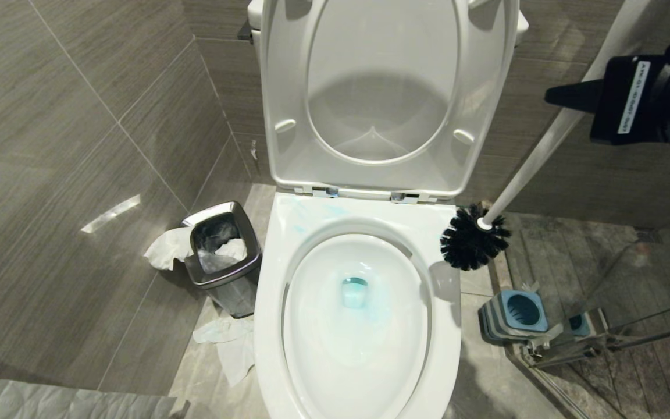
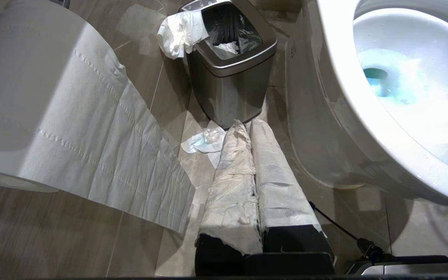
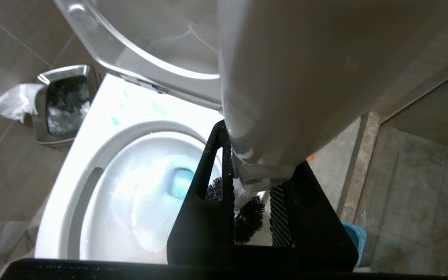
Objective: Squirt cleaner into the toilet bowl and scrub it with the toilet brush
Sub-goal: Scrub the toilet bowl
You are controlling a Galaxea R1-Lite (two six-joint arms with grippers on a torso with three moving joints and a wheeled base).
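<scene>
**Toilet brush — lifted, beside the bowl, not yet in**

The toilet brush point(image 1: 530, 169), a long slim white plastic handle ending in a dark navy bristle head, is clamped in my right gripper point(image 3: 253, 182); the wrist view shows the black fingers closed on the handle. The bristle head hangs in the air just beside the right rim of the large white glossy ceramic toilet bowl point(image 1: 271, 302), above the floor, clear of its blue square striped holder point(image 1: 515, 314), which stands empty.

The teal-blue cleaner point(image 1: 355, 291) is already in — tinted water in the drain, thin smears on the rear ledge under the raised seat and lid. So I judge the squirting done and the scrub step just starting.

Next move, as I see it: carry the head left over the rim, tilt the handle down, and press the bristles onto the inner wall without knocking the seat.

My left gripper point(image 2: 251, 163), wrapped in white paper, is shut and parked low near the small steel waste bin point(image 2: 228, 77).
</scene>
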